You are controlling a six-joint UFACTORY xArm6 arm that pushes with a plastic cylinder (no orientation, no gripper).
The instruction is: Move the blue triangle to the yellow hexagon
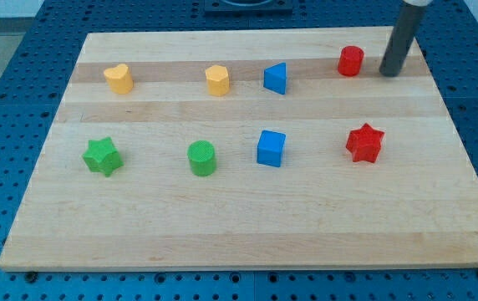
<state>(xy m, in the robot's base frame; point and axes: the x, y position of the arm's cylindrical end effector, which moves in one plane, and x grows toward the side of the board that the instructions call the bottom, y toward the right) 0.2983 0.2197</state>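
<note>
My tip point(389, 73) rests on the wooden board point(239, 226) near the view's top right, just right of the red cylinder point(350, 61) and grasping nothing, being a bare rod. The blue triangle point(276, 79) sits well to its left, just right of the yellow hexagon point(217, 80) without touching it. No readable writing shows on anything.

Bright, even light from above. Short soft shadows under each block. Mild pale sheen on the wooden board point(247, 209), no hard glare. Sharp focus across the middle; slight softness near the view's top edge.
</note>
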